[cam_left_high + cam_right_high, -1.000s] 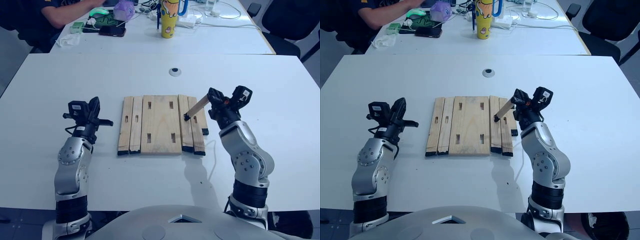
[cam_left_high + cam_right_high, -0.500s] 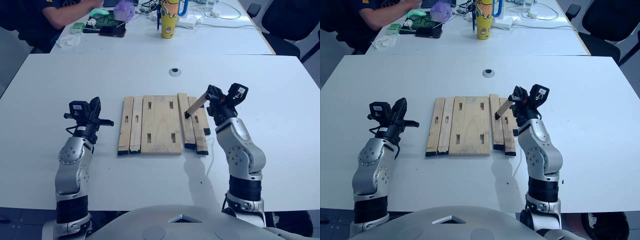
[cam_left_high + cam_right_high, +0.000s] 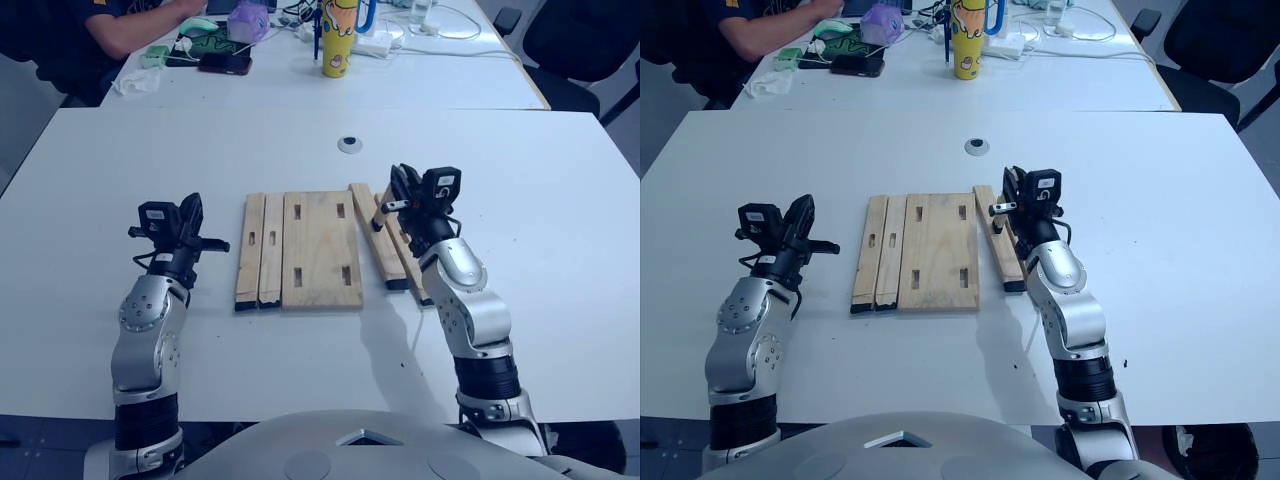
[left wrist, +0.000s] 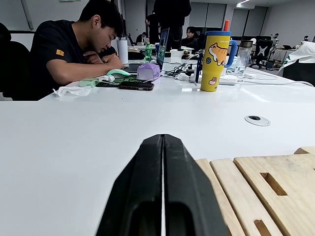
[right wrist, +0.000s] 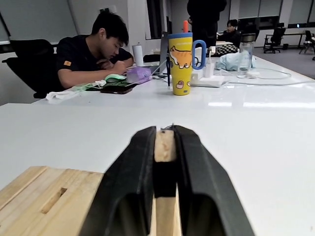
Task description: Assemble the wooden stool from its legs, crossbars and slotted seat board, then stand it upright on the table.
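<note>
Clamping a wooden bar, the right end effector is risking shoving the skewed legs beside the seat board, the left end effector hanging pinched together, empty

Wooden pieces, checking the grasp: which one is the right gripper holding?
The short stick in the right gripper; the others lie flat on the table.

seat board mid-table | left slat pair against its left edge | right slat pair angled just right | right gripper with crossbar at their far end | left gripper well left | grommet far behind
</note>
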### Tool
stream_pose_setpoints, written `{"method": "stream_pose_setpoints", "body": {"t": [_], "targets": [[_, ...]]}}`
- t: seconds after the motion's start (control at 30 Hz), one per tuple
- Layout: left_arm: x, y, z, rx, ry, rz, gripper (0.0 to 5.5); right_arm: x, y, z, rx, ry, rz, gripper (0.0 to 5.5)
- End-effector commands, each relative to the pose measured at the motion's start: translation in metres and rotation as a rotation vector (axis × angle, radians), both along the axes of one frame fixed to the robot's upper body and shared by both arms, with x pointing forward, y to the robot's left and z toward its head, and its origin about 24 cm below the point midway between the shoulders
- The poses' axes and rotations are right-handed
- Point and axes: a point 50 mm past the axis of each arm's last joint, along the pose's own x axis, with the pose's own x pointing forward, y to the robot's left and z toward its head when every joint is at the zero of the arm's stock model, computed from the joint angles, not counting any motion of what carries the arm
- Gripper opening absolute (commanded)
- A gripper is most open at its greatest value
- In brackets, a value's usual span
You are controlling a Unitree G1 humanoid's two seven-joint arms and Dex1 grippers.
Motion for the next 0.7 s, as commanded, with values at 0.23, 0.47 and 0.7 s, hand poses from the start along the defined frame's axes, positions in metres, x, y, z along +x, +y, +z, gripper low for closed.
{"method": "stream_pose_setpoints", "body": {"t": [0.23,0.47,0.7], "targets": [[-0.003,-0.001,-0.001,-0.005,0.001,0.010,0.00,-0.037,-0.031,-0.070,-0.092,0.180,0.012,0.44],[-0.003,-0.001,-0.001,-0.003,0.003,0.010,0.00,-0.050,-0.028,-0.091,-0.174,0.324,0.119,0.44],[-0.001,0.000,0.000,-0.001,-0.001,0.009,0.00,-0.027,-0.027,-0.064,-0.106,0.267,0.055,0.44]]}}
